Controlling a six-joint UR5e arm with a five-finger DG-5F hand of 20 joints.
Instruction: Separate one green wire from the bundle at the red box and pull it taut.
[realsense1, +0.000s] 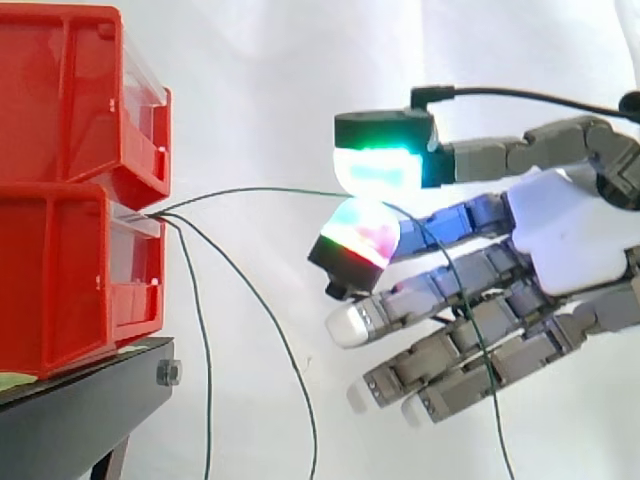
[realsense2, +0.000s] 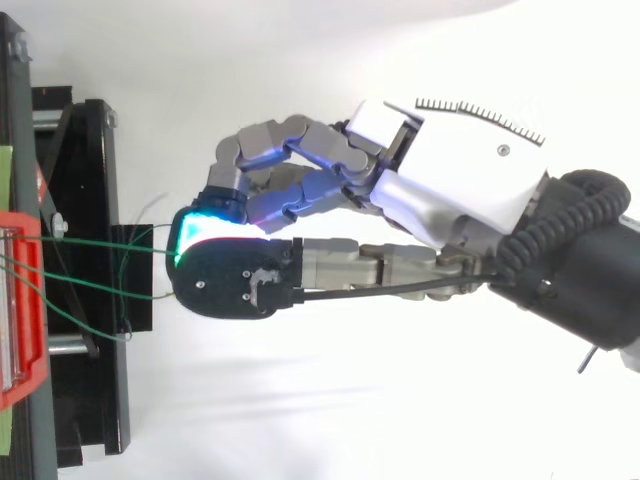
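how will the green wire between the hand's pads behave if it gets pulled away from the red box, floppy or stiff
Probably limp and very light: past the hand the green wire droops down, like the two loose wires at the red box. Thin, so it may slip between the pads. Its shallow arch suggests slight springiness.

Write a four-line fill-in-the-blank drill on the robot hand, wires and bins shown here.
The two stacked bins are ___ in colour.
They sit on a ___ stand.
The robot hand pinches a ___ wire between two glowing pads.
In the side view, the two other wires hang ___ from the bins.
Missing words: red, black, green, down.
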